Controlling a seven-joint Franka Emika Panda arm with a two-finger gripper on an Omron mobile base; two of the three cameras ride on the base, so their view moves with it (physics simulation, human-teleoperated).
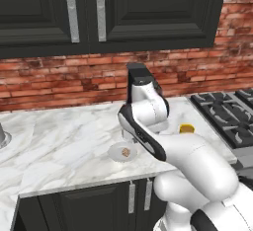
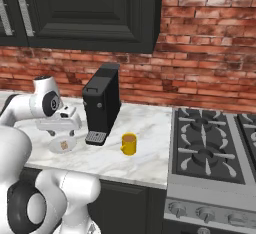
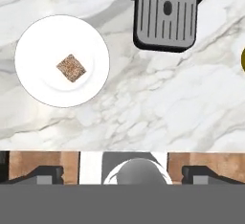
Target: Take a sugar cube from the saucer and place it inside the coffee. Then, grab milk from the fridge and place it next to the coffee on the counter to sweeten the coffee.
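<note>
Claw [image 3: 122, 173] is hanging over the counter [image 1: 64, 136] with its two tips spread wide and nothing between them, so we're at the very first step, going for the sugar. That sugar cube [image 3: 71, 68] is sitting dead center on the saucer [image 3: 33, 36], off to one side of where the hand's aimed, right by the coffee machine [image 2: 101, 109]. I'd guess it needs to slide over the saucer, drop straight down and pinch that tiny lump, then carry it to the yellow cup [image 2: 129, 144] on the machine's other side.
</note>
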